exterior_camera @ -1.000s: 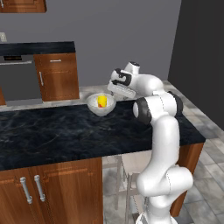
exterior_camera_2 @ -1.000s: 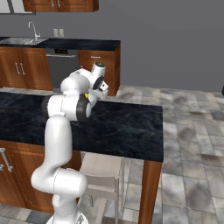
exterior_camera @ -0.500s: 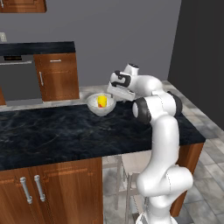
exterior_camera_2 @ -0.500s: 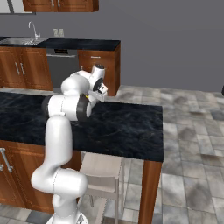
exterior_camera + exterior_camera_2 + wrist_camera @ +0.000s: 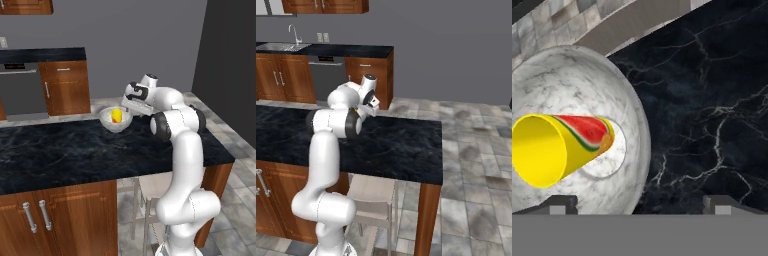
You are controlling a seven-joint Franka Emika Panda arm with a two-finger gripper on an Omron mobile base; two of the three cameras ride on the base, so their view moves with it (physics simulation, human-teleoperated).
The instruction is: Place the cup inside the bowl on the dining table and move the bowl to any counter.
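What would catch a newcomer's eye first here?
The bright yellow cup standing inside the speckled bowl, near the far edge of the dining table. Next, the white arm bent over that black marble top, its open hand just beside the bowl's rim.

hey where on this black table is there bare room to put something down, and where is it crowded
The dining table is bare marble from its near edge up to the bowl, and leftward as far as the view goes. It is also bare on the right, between the arm and the table's end. The crowded spot is the far edge: the bowl holds the cup, and the open gripper hangs just beside the bowl.
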